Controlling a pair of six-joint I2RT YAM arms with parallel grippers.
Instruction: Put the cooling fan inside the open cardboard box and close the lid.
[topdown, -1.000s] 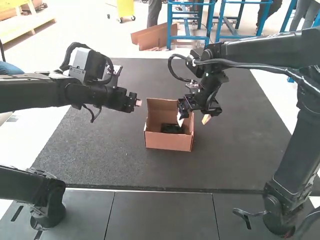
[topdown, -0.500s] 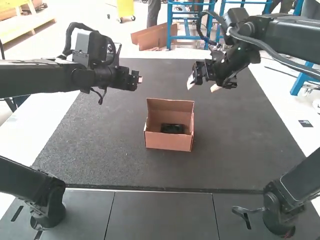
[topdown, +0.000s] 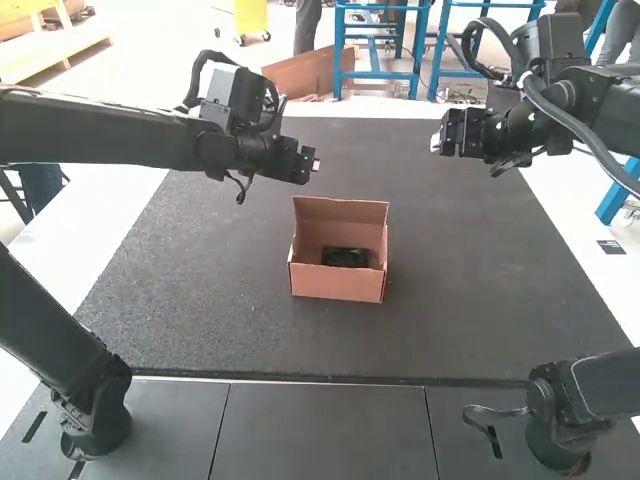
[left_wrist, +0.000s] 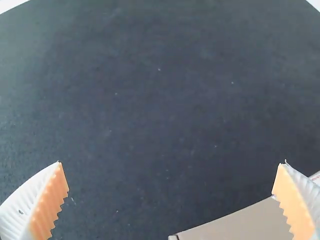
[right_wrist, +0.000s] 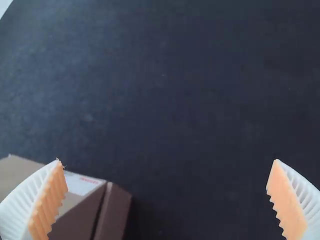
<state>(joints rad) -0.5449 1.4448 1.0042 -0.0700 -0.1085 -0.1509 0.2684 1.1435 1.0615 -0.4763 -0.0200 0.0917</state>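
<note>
The box (topdown: 338, 282) stands on the mat (topdown: 180, 290). The fan (topdown: 343, 257) lies in the box, before its upright lid (topdown: 340, 213). The left gripper (topdown: 311, 163) hangs behind the box's left side, and the right gripper (topdown: 441, 141) hangs behind the box, well to its right.

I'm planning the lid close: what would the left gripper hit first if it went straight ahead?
Likely the black mat. The left gripper seems to point past the box edge, though depth is unclear.
</note>
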